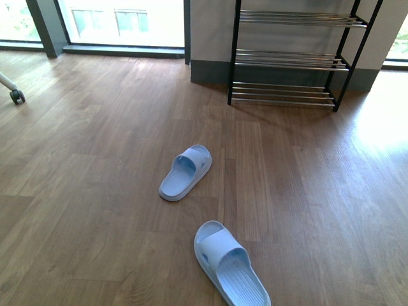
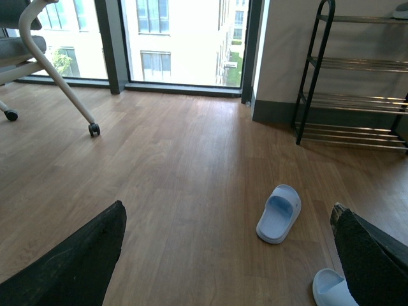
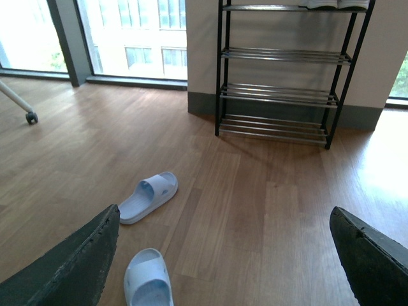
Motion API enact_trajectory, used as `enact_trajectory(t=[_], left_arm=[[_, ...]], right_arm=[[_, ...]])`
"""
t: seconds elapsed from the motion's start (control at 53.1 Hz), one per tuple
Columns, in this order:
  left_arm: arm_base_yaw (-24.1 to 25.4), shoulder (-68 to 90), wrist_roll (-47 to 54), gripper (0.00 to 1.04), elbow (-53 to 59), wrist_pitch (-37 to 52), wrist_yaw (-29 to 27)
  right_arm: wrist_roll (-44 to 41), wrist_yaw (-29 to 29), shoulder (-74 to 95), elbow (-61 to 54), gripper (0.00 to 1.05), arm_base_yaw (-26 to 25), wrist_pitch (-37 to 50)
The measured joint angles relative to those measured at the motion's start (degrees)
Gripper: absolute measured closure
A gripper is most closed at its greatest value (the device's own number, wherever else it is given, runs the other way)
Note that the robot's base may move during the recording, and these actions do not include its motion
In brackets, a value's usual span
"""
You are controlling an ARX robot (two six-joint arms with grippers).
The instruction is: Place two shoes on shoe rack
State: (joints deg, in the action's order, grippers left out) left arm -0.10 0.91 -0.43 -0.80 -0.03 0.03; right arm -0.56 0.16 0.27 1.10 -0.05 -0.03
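**Task objects.** Two pale blue slides are laid sole-down on the wooden floor (image 1: 89, 191), well apart from each other. The far slide (image 1: 185, 172) is found at mid-floor, with its toe directed roughly toward the shoe rack (image 1: 287, 64). The near slide (image 1: 231, 262) is found closer to the robot. The rack is set against the far wall, well apart from both slides. Its lower tiers are seen bare. Something pale is cut off on the top tier and cannot be identified.

**Step in hand.** No slide is grasped yet, so the approach to a first slide is judged to be the current step. A grasp across the strap is advised, since the strap offers a raised edge. The slide is probably light and slightly flexible, so only moderate closing force is likely to be needed. The slide should be set across several chrome bars, so that it cannot drop between them.

**Arm pose.** Neither arm is shown in the front view. The left gripper (image 2: 227, 213) and the right gripper (image 3: 224, 215) are both held above the floor, angled toward the rack, with the fingers spread wide and nothing held between them.
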Motion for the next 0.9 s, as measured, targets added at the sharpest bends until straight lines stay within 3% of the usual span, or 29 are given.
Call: enact_trajectory(t=[0.226, 0.301, 0.339, 0.452, 0.527, 0.734, 0.904], left_arm=[[-0.17, 0.22, -0.63, 0.09, -0.07, -0.28, -0.9], [-4.92, 7.58, -15.8, 0.09, -5.18, -14.19, -16.17], [-5.03, 10.1, -24.37, 0.09, -5.92, -16.96, -17.31], [-3.87, 13.81, -39.56, 0.09, -6.32, -13.77, -9.88], [-3.45, 19.93, -43.5, 0.09, -6.58, -8.26, -6.58], [-4.52, 50.9, -45.7, 0.09, -11.52, 13.73, 1.11], [-8.22, 71.82, -41.92, 0.09, -20.06, 17.55, 6.56]], right_arm=[[0.0, -0.04, 0.0, 0.0, 0.09, 0.0, 0.0], [0.0, 0.0, -0.02, 0.0, 0.09, 0.0, 0.0], [0.0, -0.13, 0.0, 0.0, 0.09, 0.0, 0.0], [0.0, -0.13, 0.0, 0.0, 0.09, 0.0, 0.0], [0.0, -0.13, 0.0, 0.0, 0.09, 0.0, 0.0], [0.0, -0.13, 0.0, 0.0, 0.09, 0.0, 0.0], [0.0, -0.15, 0.0, 0.0, 0.09, 0.0, 0.0]])
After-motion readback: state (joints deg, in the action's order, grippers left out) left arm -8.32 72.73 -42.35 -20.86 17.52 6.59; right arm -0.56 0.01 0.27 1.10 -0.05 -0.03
